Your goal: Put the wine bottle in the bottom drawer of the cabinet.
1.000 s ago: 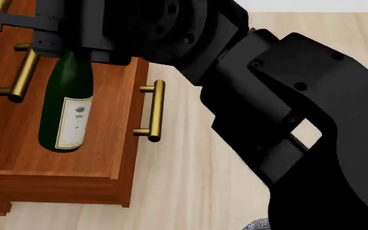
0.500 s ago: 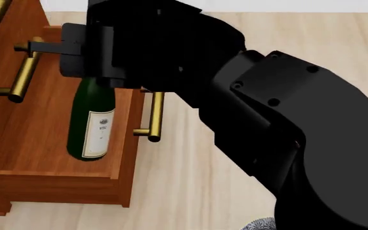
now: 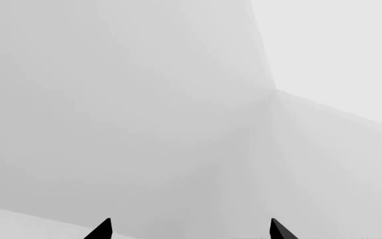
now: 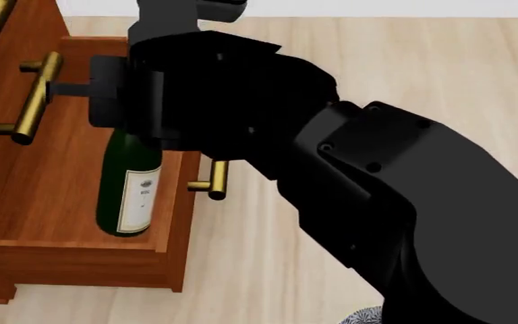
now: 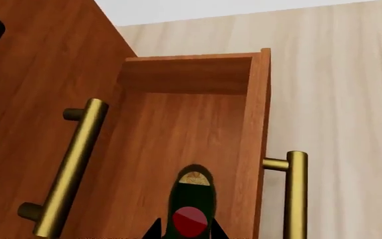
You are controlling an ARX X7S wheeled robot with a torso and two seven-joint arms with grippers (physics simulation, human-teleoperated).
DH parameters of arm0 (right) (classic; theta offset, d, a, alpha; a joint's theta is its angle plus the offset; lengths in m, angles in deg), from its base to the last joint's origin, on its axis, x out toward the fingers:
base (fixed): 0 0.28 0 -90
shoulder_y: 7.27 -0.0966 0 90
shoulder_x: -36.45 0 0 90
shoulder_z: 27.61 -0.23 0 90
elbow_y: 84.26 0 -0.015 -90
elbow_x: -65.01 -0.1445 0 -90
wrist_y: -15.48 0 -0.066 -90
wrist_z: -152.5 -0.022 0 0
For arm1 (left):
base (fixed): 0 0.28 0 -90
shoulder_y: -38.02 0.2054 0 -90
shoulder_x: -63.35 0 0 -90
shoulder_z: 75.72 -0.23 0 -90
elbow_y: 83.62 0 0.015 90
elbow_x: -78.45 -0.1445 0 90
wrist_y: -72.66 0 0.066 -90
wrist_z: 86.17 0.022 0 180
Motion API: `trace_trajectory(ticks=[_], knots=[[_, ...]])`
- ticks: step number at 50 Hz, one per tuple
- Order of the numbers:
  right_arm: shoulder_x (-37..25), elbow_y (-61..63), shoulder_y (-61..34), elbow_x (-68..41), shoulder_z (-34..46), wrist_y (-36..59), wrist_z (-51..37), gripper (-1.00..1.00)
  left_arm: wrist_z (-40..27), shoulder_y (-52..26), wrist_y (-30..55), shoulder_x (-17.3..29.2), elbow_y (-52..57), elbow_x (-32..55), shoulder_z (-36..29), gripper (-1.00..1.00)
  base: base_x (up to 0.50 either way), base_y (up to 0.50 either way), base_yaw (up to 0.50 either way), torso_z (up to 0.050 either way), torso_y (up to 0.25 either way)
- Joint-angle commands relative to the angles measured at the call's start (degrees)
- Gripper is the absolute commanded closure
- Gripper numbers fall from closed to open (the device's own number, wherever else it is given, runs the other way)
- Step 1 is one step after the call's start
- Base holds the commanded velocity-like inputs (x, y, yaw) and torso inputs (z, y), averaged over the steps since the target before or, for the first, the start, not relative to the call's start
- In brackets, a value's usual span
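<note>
Since half a second ago: your right arm sits lower over the open drawer, and the bottle has barely shifted.

Largest first: your right arm (image 4: 349, 182) fills most of the head view, black, reaching in over the cabinet (image 4: 7, 61). The bottom drawer (image 4: 79, 253) stands pulled out, its brass handle (image 4: 216, 182) partly hidden behind the arm. The wine bottle (image 4: 129, 192) hangs from your right gripper above the drawer floor, near the front panel. Your right gripper (image 5: 184, 231) sits around the bottle neck, tips close on either side in the right wrist view, gripping it as far as you can see. Your left gripper (image 3: 189, 230) faces blank grey walls, tips spread wide, holding nothing.
</note>
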Motion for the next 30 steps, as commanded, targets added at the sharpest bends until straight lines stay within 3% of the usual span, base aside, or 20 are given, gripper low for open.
trace_trajectory(ticks=[1,30], knots=[[0.0,0.8,1.2,3.4,-1.1,-0.6,1.6,1.00,-0.2,0.0,0.0,0.2,0.1,0.0,-0.5,-1.00,0.00,0.00,0.00,0.000,0.000],[0.0,3.6,8.7,12.1,-1.3,4.0,1.3,1.00,-0.1,0.4,-0.4,0.3,0.2,0.4,-1.0,-1.00,0.00,0.00,0.00,0.000,0.000]])
